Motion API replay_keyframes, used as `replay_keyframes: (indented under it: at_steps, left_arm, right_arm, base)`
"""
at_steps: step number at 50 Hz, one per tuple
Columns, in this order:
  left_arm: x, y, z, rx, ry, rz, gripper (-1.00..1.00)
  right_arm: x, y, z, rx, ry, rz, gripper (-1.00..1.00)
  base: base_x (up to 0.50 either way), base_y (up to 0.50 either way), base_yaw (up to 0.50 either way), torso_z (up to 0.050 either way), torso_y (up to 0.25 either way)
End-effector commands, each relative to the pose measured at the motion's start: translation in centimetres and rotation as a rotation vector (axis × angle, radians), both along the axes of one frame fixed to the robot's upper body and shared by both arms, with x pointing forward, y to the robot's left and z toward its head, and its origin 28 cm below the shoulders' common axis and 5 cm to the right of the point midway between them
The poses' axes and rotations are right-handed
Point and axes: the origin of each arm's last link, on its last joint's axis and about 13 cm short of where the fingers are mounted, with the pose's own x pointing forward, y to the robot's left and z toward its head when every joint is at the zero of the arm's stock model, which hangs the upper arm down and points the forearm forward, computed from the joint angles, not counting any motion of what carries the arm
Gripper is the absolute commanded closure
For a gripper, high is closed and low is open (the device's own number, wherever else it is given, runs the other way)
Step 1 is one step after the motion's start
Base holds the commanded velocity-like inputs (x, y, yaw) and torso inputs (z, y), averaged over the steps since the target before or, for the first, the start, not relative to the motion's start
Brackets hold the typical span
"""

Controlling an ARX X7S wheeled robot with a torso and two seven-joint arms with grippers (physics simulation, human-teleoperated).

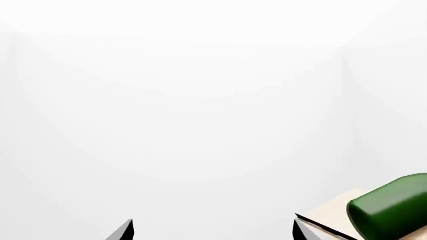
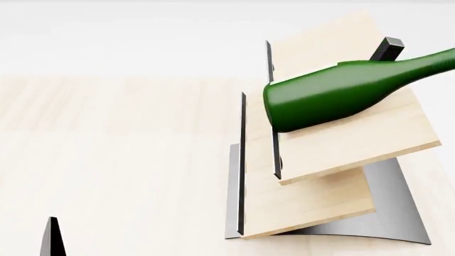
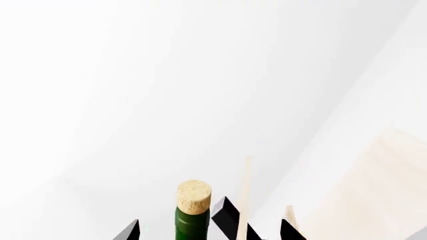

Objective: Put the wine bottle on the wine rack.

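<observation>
The dark green wine bottle [image 2: 334,93] lies on its side across the upper board of the wine rack [image 2: 341,154], its neck running off the head view's right edge beside the black peg [image 2: 387,49]. In the right wrist view the corked neck [image 3: 193,212] stands between the wide-apart fingers of my right gripper [image 3: 211,231], which is open and not touching it. My left gripper [image 1: 213,230] is open and holds nothing, with the bottle's base [image 1: 393,207] off to one side. One left fingertip [image 2: 51,240] shows in the head view, well left of the rack.
The rack's curved grey metal base [image 2: 398,213] rests on a pale wood surface [image 2: 106,149]. Thin dark metal edges [image 2: 242,160] line the boards' left ends. White walls fill both wrist views.
</observation>
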Motion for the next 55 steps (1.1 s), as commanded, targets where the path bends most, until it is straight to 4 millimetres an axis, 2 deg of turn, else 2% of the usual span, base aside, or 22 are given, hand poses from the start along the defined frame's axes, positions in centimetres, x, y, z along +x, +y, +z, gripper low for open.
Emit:
replay_keyframes:
  at_steps: [1,9,16,21,24,30,46,55]
  left_arm:
    - [0.0,0.0,0.1,0.000,-0.003,0.002,-1.00]
    - [-0.1,0.0,0.1,0.002,-0.002,0.000,-1.00]
    - [-0.1,-0.3,-0.1,0.005,0.000,-0.011,-1.00]
    - [-0.1,-0.2,-0.1,0.004,0.000,-0.010,-1.00]
    - [-0.1,-0.3,-0.1,0.005,0.001,-0.011,-1.00]
    - [-0.1,-0.2,-0.1,0.003,0.000,-0.008,-1.00]
    - [0.0,-0.1,-0.1,0.004,-0.003,-0.003,-1.00]
    - [0.0,-0.2,-0.2,0.000,0.001,-0.007,-1.00]
  right_arm:
    - [-1.9,0.3,-0.4,-0.084,-0.029,-0.113,-1.00]
    - [-3.8,1.0,-0.2,-0.182,-0.060,-0.227,-1.00]
    - [-5.8,1.6,1.6,-0.323,-0.160,-0.354,-1.00]
    - [-6.1,1.6,2.0,-0.337,-0.193,-0.392,-1.00]
    - [-6.6,1.9,2.5,-0.417,-0.232,-0.472,-1.00]
    - [-7.2,2.3,2.9,-0.489,-0.264,-0.515,-1.00]
    - [-10.1,2.5,4.5,-0.530,-0.441,-0.613,-1.00]
    - [-13.3,2.2,6.0,-0.472,-0.608,-0.657,-1.00]
  base:
    - [0.00,0.00,0.00,0.000,0.000]
    - [0.00,0.00,0.00,0.000,0.000]
    - [0.00,0.00,0.00,0.000,0.000]
    - [0.00,0.00,0.00,0.000,0.000]
    - [0.00,0.00,0.00,0.000,0.000]
    - [0.00,0.00,0.00,0.000,0.000]
    - [0.00,0.00,0.00,0.000,0.000]
    - [0.00,0.00,0.00,0.000,0.000]
